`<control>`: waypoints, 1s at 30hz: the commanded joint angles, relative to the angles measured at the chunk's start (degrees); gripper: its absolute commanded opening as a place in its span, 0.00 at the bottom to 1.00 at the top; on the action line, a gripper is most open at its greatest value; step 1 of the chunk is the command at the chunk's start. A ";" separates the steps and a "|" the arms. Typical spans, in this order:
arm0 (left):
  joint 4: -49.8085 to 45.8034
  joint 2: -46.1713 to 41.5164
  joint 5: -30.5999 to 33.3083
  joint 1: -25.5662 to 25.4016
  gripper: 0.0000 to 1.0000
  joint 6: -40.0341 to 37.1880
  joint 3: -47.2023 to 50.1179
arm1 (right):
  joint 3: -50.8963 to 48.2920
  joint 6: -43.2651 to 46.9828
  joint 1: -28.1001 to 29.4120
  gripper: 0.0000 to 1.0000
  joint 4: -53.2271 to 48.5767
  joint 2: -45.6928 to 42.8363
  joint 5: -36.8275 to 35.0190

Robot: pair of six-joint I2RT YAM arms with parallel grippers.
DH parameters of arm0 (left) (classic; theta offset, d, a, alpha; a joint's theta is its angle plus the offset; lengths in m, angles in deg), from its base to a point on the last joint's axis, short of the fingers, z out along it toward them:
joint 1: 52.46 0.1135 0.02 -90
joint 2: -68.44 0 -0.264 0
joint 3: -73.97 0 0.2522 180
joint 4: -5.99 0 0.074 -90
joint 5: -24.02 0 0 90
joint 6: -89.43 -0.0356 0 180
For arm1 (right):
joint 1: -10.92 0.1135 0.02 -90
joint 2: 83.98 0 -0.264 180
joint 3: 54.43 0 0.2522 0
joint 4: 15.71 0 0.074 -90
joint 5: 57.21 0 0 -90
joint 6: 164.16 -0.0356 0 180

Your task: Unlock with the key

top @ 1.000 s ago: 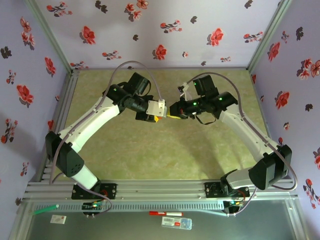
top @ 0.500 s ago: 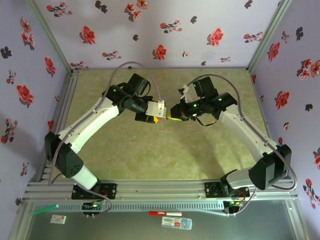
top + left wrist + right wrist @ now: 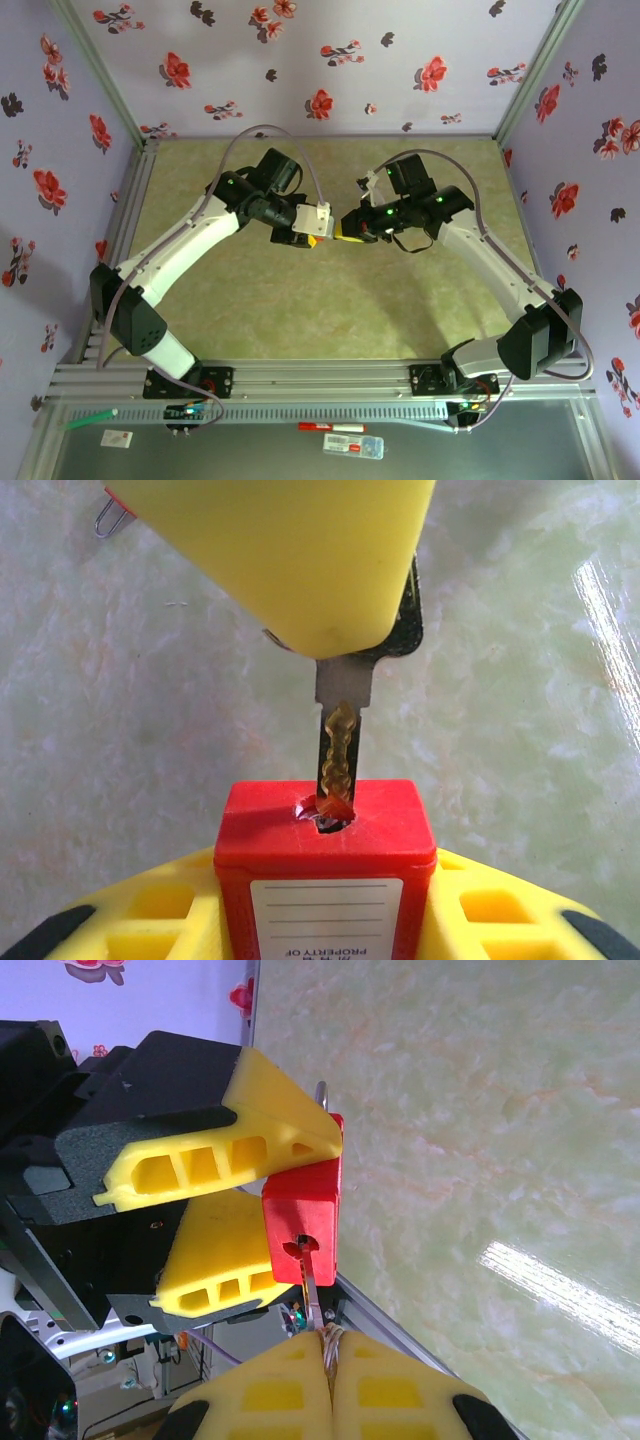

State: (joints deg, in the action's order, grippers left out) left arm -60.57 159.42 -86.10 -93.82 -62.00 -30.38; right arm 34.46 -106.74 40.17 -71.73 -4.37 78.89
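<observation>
Broadly, we count one green marbled tabletop (image 3: 300, 310) and two arms over it, the left arm (image 3: 180, 250) and the right arm (image 3: 490, 260), bent inward so that their tips meet near the middle of the surface.

Each arm ends in one pair of jaws, which makes two pairs and four yellow pads (image 3: 220, 1150) in all. The left jaws stand partly spread and pinch the one red padlock (image 3: 325, 860) by its sides, a pad on either flank. In the right wrist view we see the padlock (image 3: 305, 1220) lifted clear of the tabletop. The right jaws are pressed together on the dark head of the one key (image 3: 340, 750); we see their two pads touching along a single seam, with the blade (image 3: 312, 1305) coming out between them.

The padlock carries one white lined label (image 3: 325, 915) on its face and one keyhole (image 3: 328, 815) in its end. The key's tip sits in that keyhole, and most of the notched blade lies outside it.
</observation>
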 commanded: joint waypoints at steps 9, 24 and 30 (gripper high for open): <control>-0.43 -1.19 -1.92 -2.47 0.00 0.78 -0.66 | 0.92 1.92 0.19 0.00 -1.04 0.60 -0.32; -0.91 1.49 -0.83 -6.44 0.00 4.37 -4.95 | 6.19 8.29 3.62 0.00 -7.81 5.42 -3.49; 2.75 2.74 -3.97 -6.69 0.00 10.01 -8.07 | 3.59 4.75 5.02 0.00 -2.15 5.12 -3.69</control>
State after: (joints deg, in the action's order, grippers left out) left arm -65.62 162.26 -82.52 -98.72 -55.99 -34.25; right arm 39.38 -100.64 43.45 -79.17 0.04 74.94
